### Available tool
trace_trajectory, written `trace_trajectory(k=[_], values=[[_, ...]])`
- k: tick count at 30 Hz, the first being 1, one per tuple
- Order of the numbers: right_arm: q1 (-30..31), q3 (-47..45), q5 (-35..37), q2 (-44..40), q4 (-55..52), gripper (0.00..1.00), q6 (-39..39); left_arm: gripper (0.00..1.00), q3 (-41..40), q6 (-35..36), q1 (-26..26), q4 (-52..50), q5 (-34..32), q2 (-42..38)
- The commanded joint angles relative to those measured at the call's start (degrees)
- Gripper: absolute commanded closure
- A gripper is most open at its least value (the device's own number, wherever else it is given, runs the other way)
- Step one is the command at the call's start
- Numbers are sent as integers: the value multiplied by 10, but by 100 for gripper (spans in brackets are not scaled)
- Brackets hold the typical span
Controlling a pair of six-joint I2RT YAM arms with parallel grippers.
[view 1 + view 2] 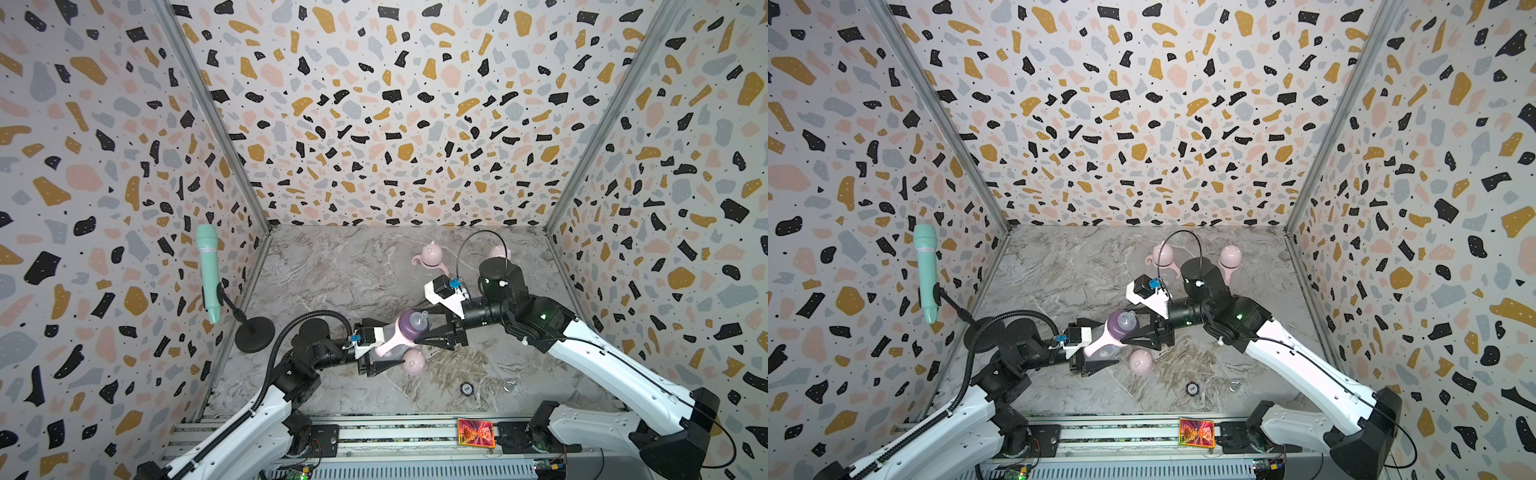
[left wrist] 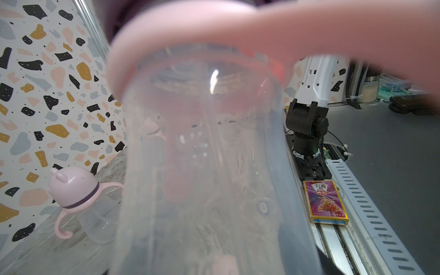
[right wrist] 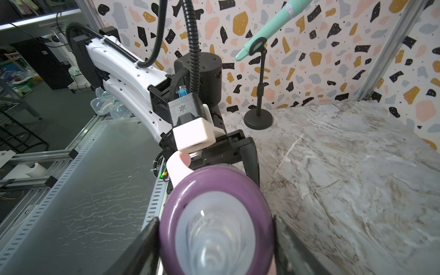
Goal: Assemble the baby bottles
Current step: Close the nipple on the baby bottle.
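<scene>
Here the held bottle fills the left wrist view, blurred

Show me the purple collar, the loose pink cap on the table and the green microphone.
purple collar (image 3: 214, 179), right wrist view, on the top of its purple rim.
loose pink cap (image 1: 417, 365), in a top view, on its dome.
green microphone (image 1: 208, 270), in a top view, on its handle.

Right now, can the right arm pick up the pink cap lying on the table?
Probably not yet. The right gripper is shut on the purple collar of the bottle the left gripper holds. The pink cap lies uncovered on the table close by, so once it lets go the way looks free.
</scene>
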Motion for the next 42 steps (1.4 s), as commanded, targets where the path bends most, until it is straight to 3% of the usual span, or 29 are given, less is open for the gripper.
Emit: trace_trajectory(k=[1, 10, 16, 25, 34, 42], values=[[10, -29, -39, 11, -11, 100, -14, 71, 54, -12, -3, 89, 54, -12], [10, -48, -51, -17, 6, 100, -38, 75, 92, 9, -4, 56, 113, -8], [10, -51, -57, 6, 21, 100, -35, 75, 115, 25, -5, 31, 99, -2], [11, -95, -49, 20, 129, 100, 59, 75, 97, -20, -7, 89, -57, -18], [10, -67, 15, 72, 99, 100, 108, 75, 85, 27, -7, 54, -223, -50], [11, -64, 75, 121, 207, 100, 333, 75, 58, 66, -7, 89, -421, -67]])
